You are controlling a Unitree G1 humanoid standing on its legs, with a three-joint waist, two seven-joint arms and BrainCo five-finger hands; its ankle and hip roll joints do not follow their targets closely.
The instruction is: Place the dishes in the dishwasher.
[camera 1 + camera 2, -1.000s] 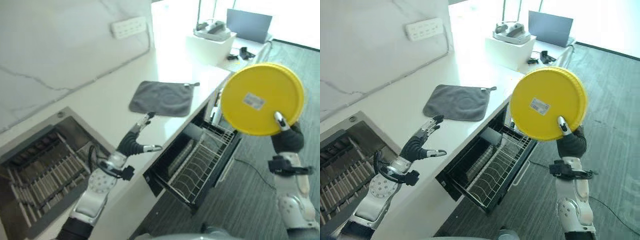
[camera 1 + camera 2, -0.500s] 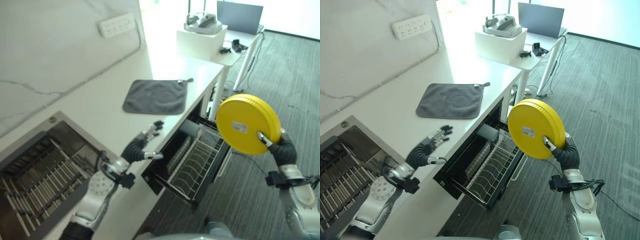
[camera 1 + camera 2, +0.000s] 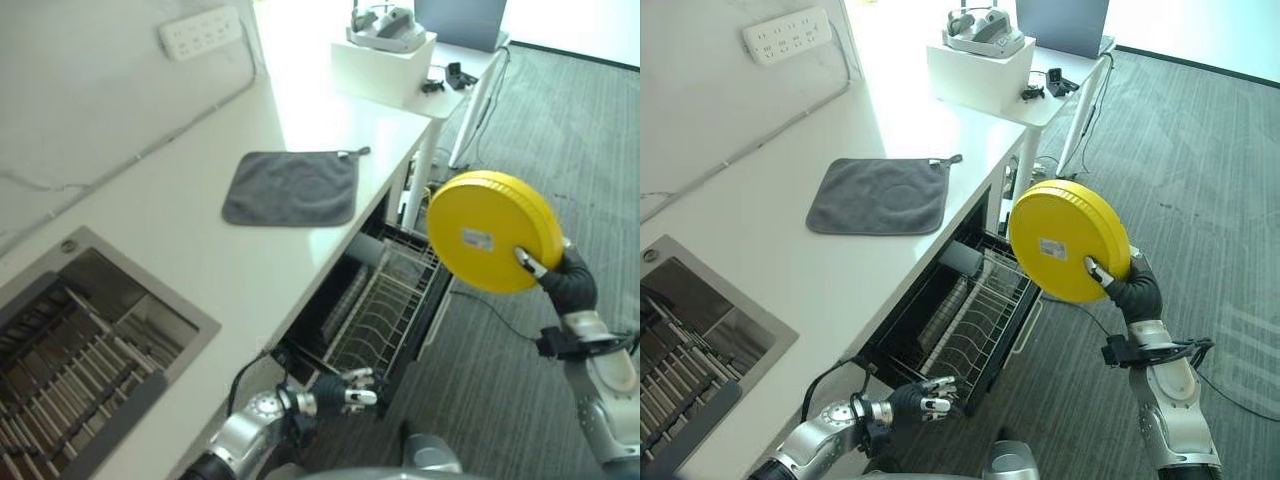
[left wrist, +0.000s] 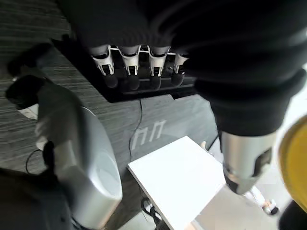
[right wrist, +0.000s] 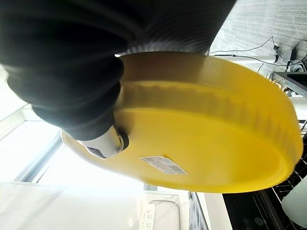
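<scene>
Right robot hand point(image 3: 565, 283) holding the yellow plate point(image 3: 492, 232) up beside the open dishwasher rack point(image 3: 385, 318)

The right robot hand has its fingers curled round the plate's rim, thumb point(image 3: 529, 262) pressed on the underside, so the plate stands nearly on edge in the air, out beside the pulled-out rack and touching nothing else. There's a small white label point(image 3: 479, 239) stuck on the plate's underside, print too small to read. The left robot hand point(image 3: 348, 390) hangs low by the front of the dishwasher drawer, fingers spread open, holding nothing. Up on the white surface point(image 3: 180, 240) a grey cloth point(image 3: 292, 188) lies flat, with the sink point(image 3: 75, 340) further along.
</scene>
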